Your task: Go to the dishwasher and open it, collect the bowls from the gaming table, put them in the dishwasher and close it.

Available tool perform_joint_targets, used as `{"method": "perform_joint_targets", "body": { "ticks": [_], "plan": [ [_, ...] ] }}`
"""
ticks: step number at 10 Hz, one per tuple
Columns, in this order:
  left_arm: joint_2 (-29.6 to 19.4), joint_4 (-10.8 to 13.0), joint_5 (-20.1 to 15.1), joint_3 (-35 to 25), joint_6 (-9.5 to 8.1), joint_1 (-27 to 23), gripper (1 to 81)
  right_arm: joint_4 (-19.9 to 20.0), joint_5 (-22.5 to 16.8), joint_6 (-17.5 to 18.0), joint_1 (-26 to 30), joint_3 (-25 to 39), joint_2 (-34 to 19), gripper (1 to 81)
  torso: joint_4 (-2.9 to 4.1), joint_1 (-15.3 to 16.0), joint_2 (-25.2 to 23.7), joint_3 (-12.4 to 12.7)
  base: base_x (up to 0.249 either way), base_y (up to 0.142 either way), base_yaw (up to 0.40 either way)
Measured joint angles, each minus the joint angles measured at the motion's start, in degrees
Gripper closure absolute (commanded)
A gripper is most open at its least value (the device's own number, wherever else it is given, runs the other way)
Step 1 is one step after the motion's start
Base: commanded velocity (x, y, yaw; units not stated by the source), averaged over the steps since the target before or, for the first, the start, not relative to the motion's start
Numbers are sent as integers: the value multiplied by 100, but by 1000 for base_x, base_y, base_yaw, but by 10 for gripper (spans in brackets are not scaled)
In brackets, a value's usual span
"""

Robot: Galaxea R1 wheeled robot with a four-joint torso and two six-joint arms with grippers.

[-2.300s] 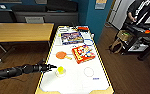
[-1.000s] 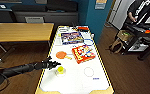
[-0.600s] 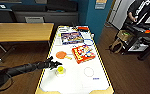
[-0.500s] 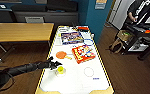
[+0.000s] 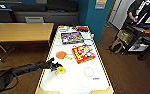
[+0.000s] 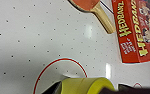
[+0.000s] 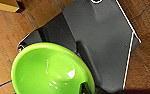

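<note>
The gaming table (image 5: 73,83) has a pale cream top and a yellow edge. A small yellow bowl (image 5: 61,70) stands on it near the left edge, on a red circle mark. My left gripper (image 5: 55,67) reaches in from the left and is right at that bowl. In the left wrist view the yellow bowl (image 6: 87,85) shows very close, with dark gripper parts on both sides. My right gripper (image 7: 88,88) is shut on the rim of a bright green bowl (image 7: 48,70), held above my dark base and the wood floor.
An orange paddle (image 5: 61,54), a red game box (image 5: 83,53) and a purple game box (image 5: 71,37) lie further along the table. A plain wooden table (image 5: 21,31) stands to the left. A person beside a cart (image 5: 141,27) is at the far right.
My left gripper has crept a little forward until it meets the yellow bowl. The bowl and the boxes have stayed where they were.
</note>
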State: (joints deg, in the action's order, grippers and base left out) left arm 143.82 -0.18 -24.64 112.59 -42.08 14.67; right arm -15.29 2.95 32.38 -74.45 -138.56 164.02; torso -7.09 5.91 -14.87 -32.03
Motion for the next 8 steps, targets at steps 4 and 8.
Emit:
{"method": "perform_joint_targets", "body": {
  "ticks": [4,8],
  "plan": [
    [35,7,0,-5,9,60,10,0,0,-40,0,2,1,811,0,0,0,0,0,0,0],
    [48,191,26,-116,24,176,10,-1,0,-41,2,13,15,811,0,0,0,0,0,0,0]
  ]
}}
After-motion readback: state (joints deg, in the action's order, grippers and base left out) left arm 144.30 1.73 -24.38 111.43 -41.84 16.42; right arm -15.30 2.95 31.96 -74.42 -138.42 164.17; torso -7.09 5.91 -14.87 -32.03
